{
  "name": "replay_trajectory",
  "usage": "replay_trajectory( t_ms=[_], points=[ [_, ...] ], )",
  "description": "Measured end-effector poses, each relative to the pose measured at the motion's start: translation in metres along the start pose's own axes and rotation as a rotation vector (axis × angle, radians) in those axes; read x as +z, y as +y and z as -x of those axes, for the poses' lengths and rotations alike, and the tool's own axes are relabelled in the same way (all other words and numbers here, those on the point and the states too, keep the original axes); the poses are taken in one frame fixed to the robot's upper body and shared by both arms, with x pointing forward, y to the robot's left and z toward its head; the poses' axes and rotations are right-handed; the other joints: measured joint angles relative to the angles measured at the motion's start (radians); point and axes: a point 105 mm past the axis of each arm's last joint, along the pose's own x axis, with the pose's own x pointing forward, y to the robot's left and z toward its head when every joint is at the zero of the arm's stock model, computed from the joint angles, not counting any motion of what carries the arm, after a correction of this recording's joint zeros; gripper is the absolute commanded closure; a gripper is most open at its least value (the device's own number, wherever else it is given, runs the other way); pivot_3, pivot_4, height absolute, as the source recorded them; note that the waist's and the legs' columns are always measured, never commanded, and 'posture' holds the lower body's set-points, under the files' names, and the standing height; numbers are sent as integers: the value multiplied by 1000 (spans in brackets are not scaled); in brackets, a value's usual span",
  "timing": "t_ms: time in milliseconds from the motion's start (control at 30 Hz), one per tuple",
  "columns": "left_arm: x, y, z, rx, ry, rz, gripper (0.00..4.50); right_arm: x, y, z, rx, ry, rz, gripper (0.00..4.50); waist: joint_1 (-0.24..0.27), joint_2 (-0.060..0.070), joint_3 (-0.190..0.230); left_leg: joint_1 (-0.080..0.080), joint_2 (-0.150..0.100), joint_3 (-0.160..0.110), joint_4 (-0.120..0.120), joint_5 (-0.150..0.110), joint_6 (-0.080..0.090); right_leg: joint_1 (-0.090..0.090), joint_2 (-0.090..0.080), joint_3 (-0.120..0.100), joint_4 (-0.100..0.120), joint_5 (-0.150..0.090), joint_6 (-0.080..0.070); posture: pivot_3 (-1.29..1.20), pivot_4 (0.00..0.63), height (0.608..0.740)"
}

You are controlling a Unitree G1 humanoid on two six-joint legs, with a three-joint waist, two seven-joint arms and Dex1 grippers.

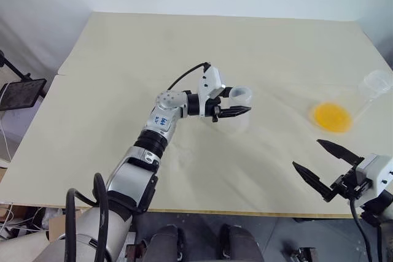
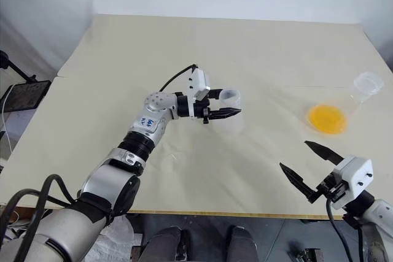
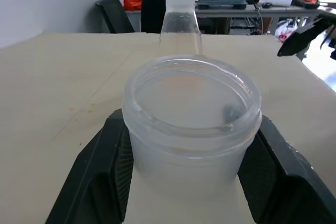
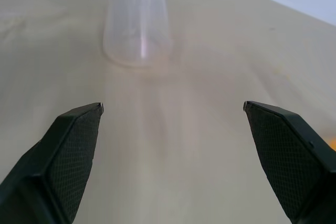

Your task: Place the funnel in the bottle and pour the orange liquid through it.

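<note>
Right gripper (image 1: 307, 153) sits closest, low at the front right corner of the desk (image 1: 153, 47), its two black fingers (image 4: 73, 145) spread wide with nothing between them; jaws released. It points across the desk toward the left arm. Further in, near the desk's middle, the left gripper (image 1: 239, 107) is reaching in level from the left, its jaws clamped on the neck of the bottle (image 3: 191, 145). The left wrist view has the bottle's round rim sitting between the two finger pads, one on each side, mouth facing up. The right wrist view shows the bottle upright, its wider base low against the desk surface. Cannot tell whether the base touches the desk or hangs just above it. The bottle's inside looks clear and colourless. Well apart, toward the right edge of the desk, a larger clear conical flask (image 1: 362, 96) is standing upright. The orange liquid (image 1: 331, 116) lies as a shallow bright pool across its base. From the left wrist, that flask's neck rises directly behind the bottle's rim, with the right gripper's black fingers off to one side. Off the desk's left edge, a dark flat panel (image 1: 21, 93) sits on a stand.
</note>
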Motion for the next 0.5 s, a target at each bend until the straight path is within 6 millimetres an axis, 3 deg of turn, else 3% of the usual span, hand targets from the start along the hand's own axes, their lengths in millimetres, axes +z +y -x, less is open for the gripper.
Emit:
replay_trajectory(
  t_ms=[33,67,267,367,500],
  points=[
    [-1,0,-2,5,-1,6,2174,0,1,0,-2,-3,-3,0,0,0,0,0,0,0,0,0,0,0,0,0,0,0,0,0,150,740],
    [-1,0,-3,3,3,2,1614,0,2,-1,-5,-8,-9,0,1,0,0,0,0,-1,0,0,0,0,0,0,0,0,0,0,150,740],
    [-1,1,-4,-10,14,23,466,-1,3,-2,-13,-12,-15,0,-1,0,0,0,0,0,0,0,0,0,0,0,0,0,0,0,150,740],
    [1,3,1,-14,-8,68,466,-1,3,-3,-15,-19,-18,0,-2,0,0,0,0,0,0,0,0,0,0,0,1,0,0,0,150,740],
    [10,14,39,5,13,5,466,2,5,-9,24,-49,-6,0,-6,0,0,1,1,0,0,0,0,0,0,0,2,0,0,0,150,740]
  ],
)
